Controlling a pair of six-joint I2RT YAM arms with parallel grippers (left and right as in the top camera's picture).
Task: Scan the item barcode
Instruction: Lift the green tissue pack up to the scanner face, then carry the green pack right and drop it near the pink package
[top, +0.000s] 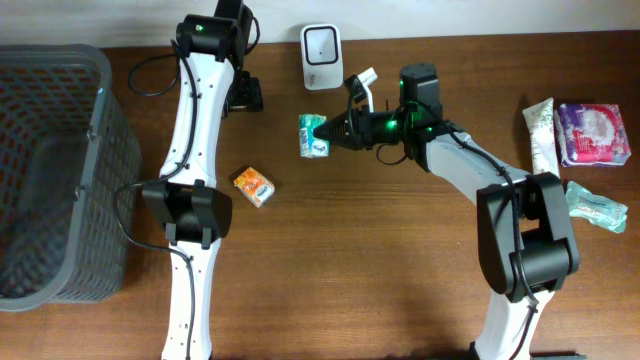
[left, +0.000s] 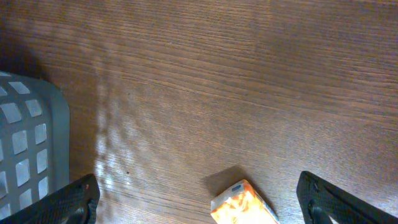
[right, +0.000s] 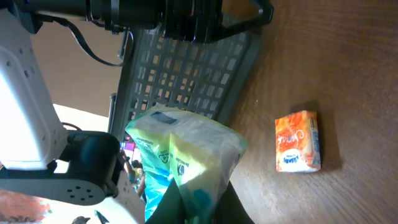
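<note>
Here's the table (top: 350, 260), dark brown wood with a fine grain, filling nearly everything, and a pale strip of wall (top: 450, 15) runs behind its far edge. The wrist views catch soft patches of light across the grain.

Big grey plastic basket (top: 105, 160) sits at the left edge, its latticed walls reaching toward the far-left corner.

Over at the right edge there's a small cluster. A purple wrapped pack (top: 592, 133) lies with a pale tube (top: 540, 135) just beside it and a teal packet (top: 597, 205) a little nearer the front.

A white scanner (top: 321, 43) stands at the middle of the far edge.

And the right gripper (top: 335, 132) is clenched on the green-and-white tissue pack (top: 313, 135), holding it near the far edge, just in front of the scanner.

The left gripper (left: 198, 200) hangs released, fingers spread wide, gripping nothing, over bare wood between the basket and the orange packet (top: 254, 186). That small packet lies flat, left of the table's middle.
</note>
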